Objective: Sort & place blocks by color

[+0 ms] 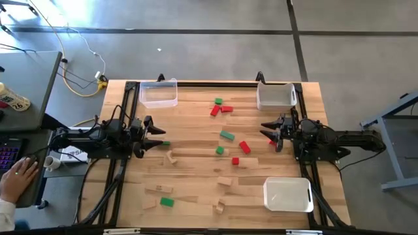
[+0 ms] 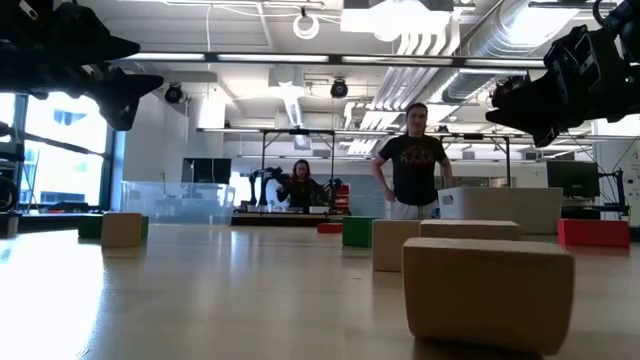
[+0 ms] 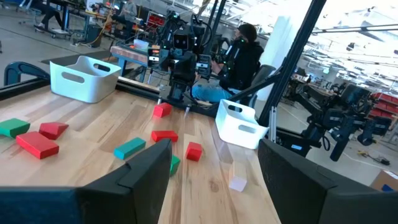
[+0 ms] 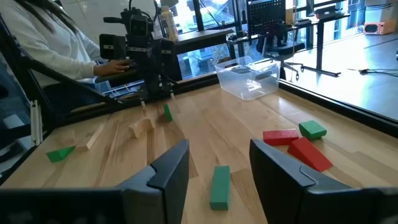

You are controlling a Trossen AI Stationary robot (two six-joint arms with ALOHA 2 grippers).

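Red, green and plain wood blocks lie flat and scattered on the wooden table (image 1: 196,127). In the middle lie a green bar (image 1: 226,136), a red block (image 1: 245,147), a small green one (image 1: 220,151) and a red cube (image 1: 236,160). Farther off sit a green block (image 1: 218,101) and two red ones (image 1: 222,109). Wood pieces (image 1: 224,181) and a green block (image 1: 166,202) lie nearer. My left gripper (image 1: 157,136) hangs open above the left side, by a small green block (image 1: 166,143). My right gripper (image 1: 269,132) hangs open above the right side; the green bar (image 4: 219,185) lies beyond its fingers.
A clear bin (image 1: 159,93) stands at the far left corner, a white bin (image 1: 275,96) at the far right and another white bin (image 1: 287,194) at the near right. A person's hand (image 1: 19,173) rests at a desk left of the table. People stand beyond the far edge (image 2: 412,165).
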